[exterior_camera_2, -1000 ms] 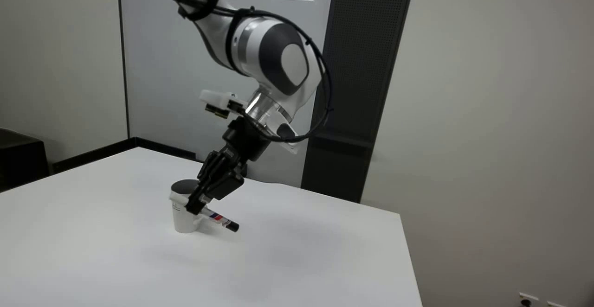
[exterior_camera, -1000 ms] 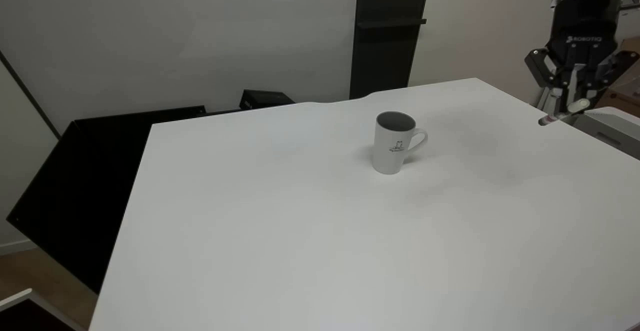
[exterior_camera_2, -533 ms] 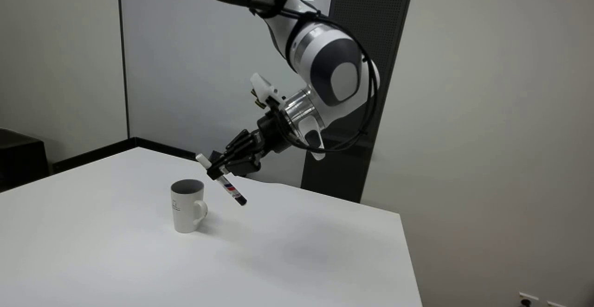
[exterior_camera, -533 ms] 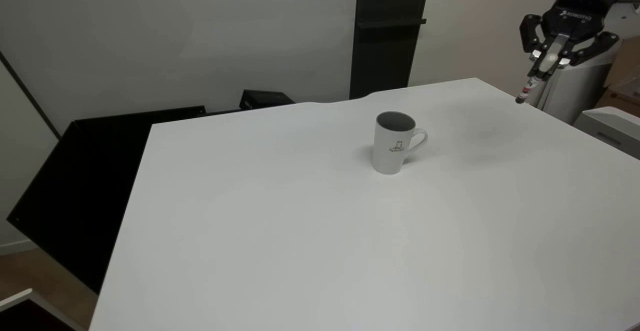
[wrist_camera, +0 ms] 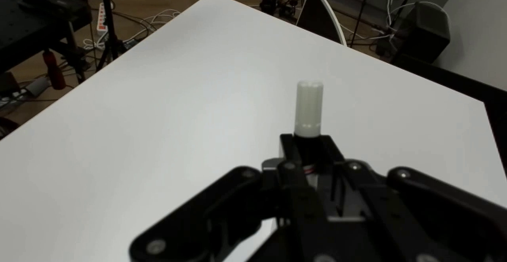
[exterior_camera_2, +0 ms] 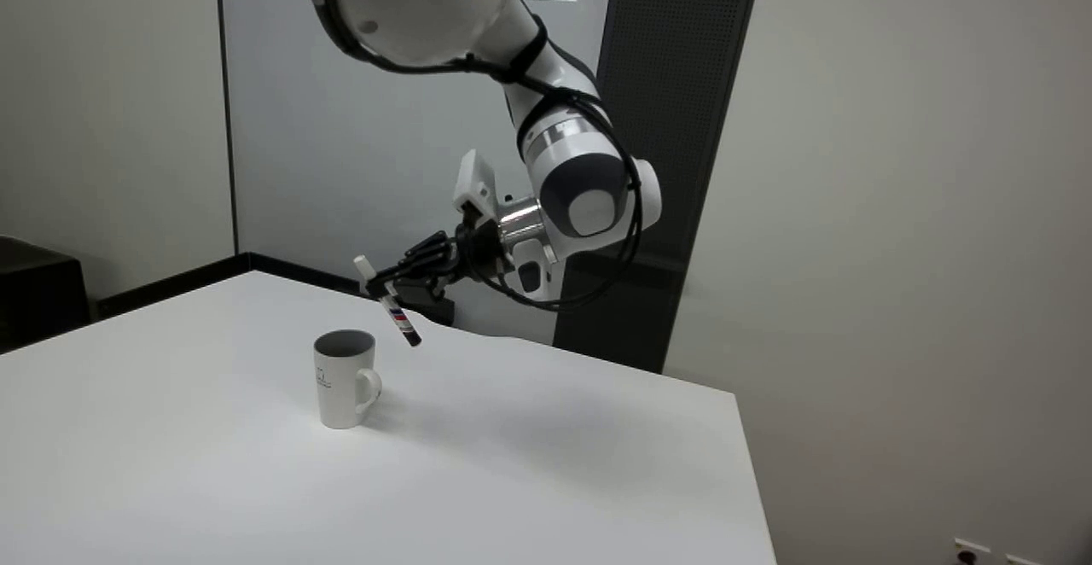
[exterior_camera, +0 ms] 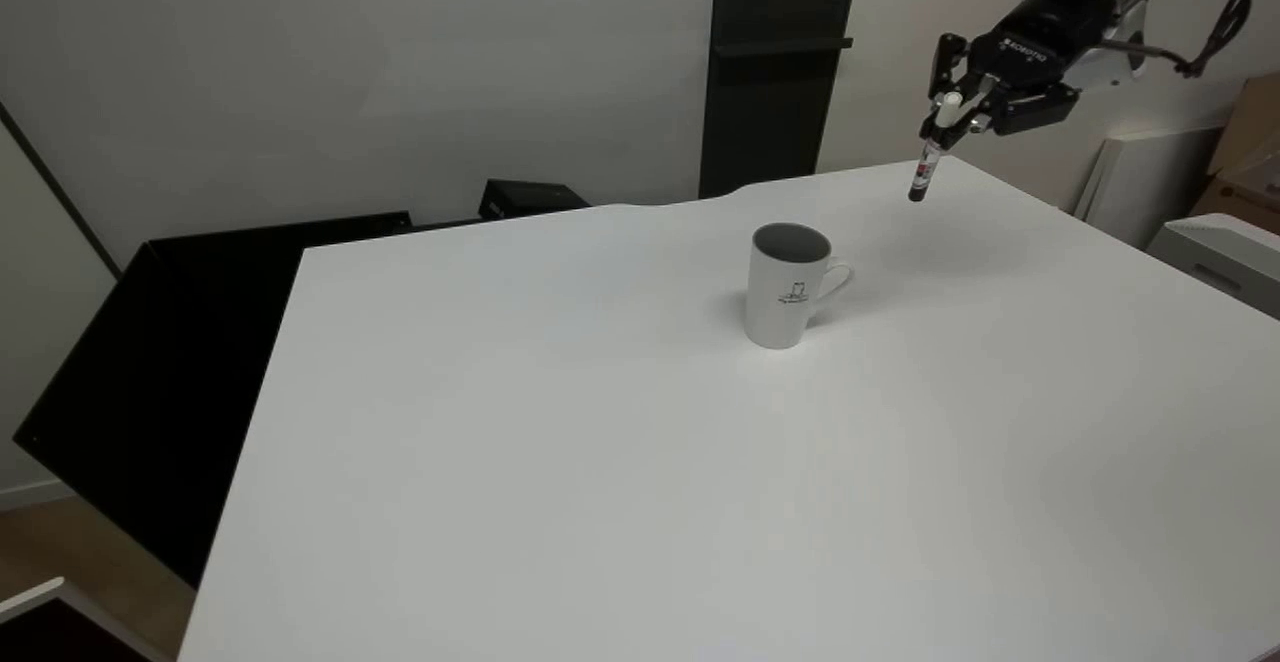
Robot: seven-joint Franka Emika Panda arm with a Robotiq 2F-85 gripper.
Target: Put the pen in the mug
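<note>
In an exterior view, well to the left of a white-grey cylindrical ceramic mug (exterior_camera: 775, 297), a black angular panel (exterior_camera: 140, 402) is showing past the edge of the flat white tabletop (exterior_camera: 480, 462). Left of the mug and behind it, a small black box (exterior_camera: 530, 199) is sitting beyond the tabletop's far edge. The mug is standing upright on the tabletop, its handle pointing right in both exterior views. Straight behind it, a tall dark strip (exterior_camera: 780, 72) is rising against the grey wall (exterior_camera: 500, 52). To the right of the mug and apart from it, a slim white stick-shaped pen (exterior_camera: 931, 153) with red and blue bands is hanging tilted in the air, white end up, dark end down. The jaws of the black gripper (exterior_camera: 944, 130) are clamping the pen between them, and in the wrist view its white end is sticking out past them. Farther right of the mug, the white robot arm (exterior_camera_2: 559, 147) is carrying looped black cables (exterior_camera_2: 636, 185). Well right of the mug, a pale grey boxy case (exterior_camera: 1215, 252) is showing beyond the tabletop.
</note>
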